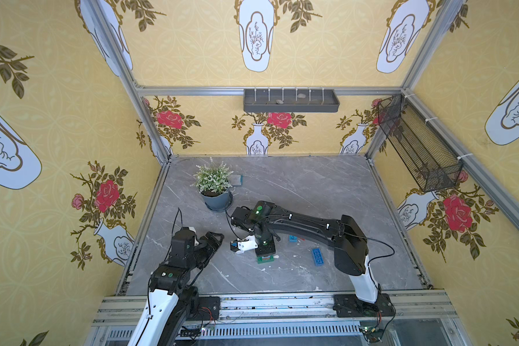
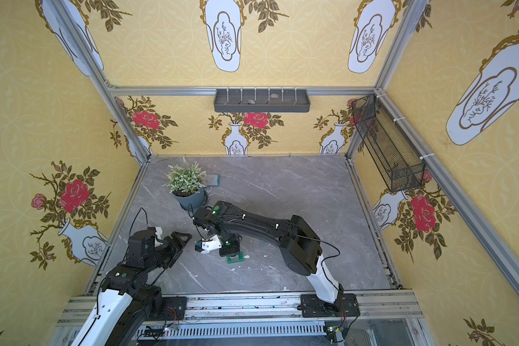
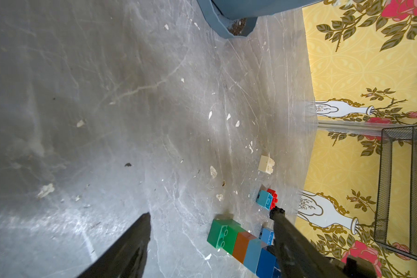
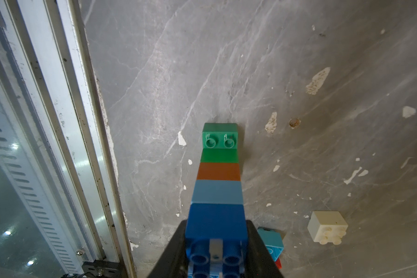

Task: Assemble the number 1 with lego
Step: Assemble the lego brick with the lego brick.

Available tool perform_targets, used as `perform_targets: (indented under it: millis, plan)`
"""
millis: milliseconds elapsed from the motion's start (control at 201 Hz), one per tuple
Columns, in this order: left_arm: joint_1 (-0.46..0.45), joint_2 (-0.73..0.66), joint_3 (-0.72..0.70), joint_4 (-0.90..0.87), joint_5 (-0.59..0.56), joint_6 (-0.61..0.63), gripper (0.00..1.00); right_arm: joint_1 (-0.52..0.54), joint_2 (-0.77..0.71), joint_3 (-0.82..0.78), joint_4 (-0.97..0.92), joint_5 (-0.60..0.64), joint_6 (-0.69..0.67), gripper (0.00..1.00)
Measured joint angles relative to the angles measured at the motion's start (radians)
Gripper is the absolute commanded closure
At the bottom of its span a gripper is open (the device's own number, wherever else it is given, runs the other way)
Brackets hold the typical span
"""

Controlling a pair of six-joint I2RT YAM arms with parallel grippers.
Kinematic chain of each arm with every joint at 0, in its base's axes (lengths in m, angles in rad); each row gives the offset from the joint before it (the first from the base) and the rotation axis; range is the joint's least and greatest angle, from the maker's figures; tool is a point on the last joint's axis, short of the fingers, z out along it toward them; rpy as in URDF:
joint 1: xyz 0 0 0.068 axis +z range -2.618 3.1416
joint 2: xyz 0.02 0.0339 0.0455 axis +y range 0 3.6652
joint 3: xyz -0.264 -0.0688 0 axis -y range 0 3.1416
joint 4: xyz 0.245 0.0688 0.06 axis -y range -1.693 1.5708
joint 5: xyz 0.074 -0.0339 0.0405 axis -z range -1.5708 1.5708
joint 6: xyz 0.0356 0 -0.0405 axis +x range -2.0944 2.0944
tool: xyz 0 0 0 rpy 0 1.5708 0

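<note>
- The right gripper (image 4: 216, 223) is clamped on the blue brick (image 4: 216, 211) that caps the tower (image 3: 242, 243). The tower runs from a green base (image 4: 219, 138) through orange-brown and light blue to blue, and stands toward the front of the table (image 1: 312, 185).
- First risk: if the arm lifts without letting go, the whole tower may rise with it or split at a weaker joint.
- Second risk: a push that lands off-centre could tip the column, since it is tall and only one brick wide.
- The left gripper (image 1: 213, 239) hangs wide open and empty near the tower. It braces nothing, so nothing would catch a topple.
- Loose pieces crowd the tower's foot, with a white brick (image 4: 328, 227) nearby and a light blue brick (image 4: 271, 240) right by the jaw. A swinging finger could scatter them.
- The long blue brick (image 1: 317, 256) lies close to the right arm and would be easy to sweep aside on a careless retreat.
</note>
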Motion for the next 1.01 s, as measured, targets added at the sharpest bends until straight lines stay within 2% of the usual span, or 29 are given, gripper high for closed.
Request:
perform_targets:
  millis: [393,573,732,911,1006]
  plan:
    - [0.0,-0.026,0.0,-0.008,-0.006,0.0,0.19,-0.002,-0.024,-0.073,0.071,-0.008,0.002,0.76]
    - [0.0,-0.032,0.003,-0.013,-0.015,0.0,0.18,-0.002,-0.043,-0.087,0.088,-0.012,0.012,0.56]
    - [0.0,-0.035,0.008,-0.024,-0.016,0.001,0.17,0.0,-0.04,-0.119,0.101,-0.043,0.027,0.32]
    - [0.0,-0.029,0.021,-0.038,-0.021,0.005,0.17,-0.002,-0.114,-0.121,0.179,-0.05,0.047,0.22]
    - [0.0,-0.027,0.031,-0.038,-0.022,0.013,0.17,-0.007,-0.153,-0.126,0.224,-0.06,0.058,0.2]
